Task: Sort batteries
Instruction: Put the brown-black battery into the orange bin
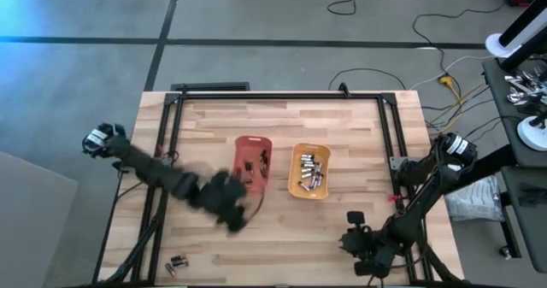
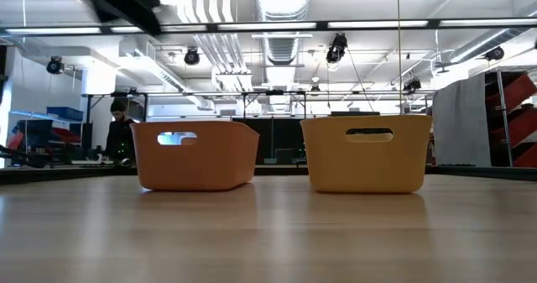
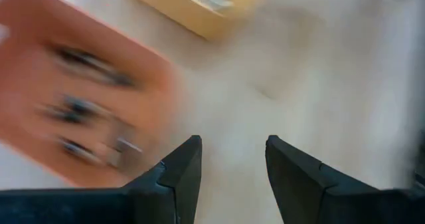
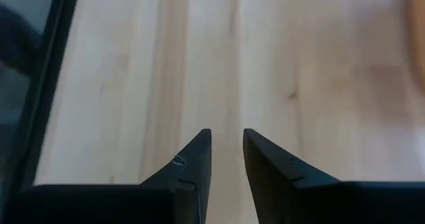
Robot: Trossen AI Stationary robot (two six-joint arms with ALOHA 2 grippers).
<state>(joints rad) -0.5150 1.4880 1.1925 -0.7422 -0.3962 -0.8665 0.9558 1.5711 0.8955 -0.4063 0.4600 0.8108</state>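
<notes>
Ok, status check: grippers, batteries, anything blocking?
Left gripper open, empty, beside orange tray. Right gripper open, parked at table edge. Batteries in orange tray and yellow tray; three loose batteries near front-left corner. Nothing blocking.

left hand (image 3: pixel 229 167): parted, empty, arm reaching inward | right hand (image 4: pixel 227 159): narrowly parted, empty, arm folded back
</notes>
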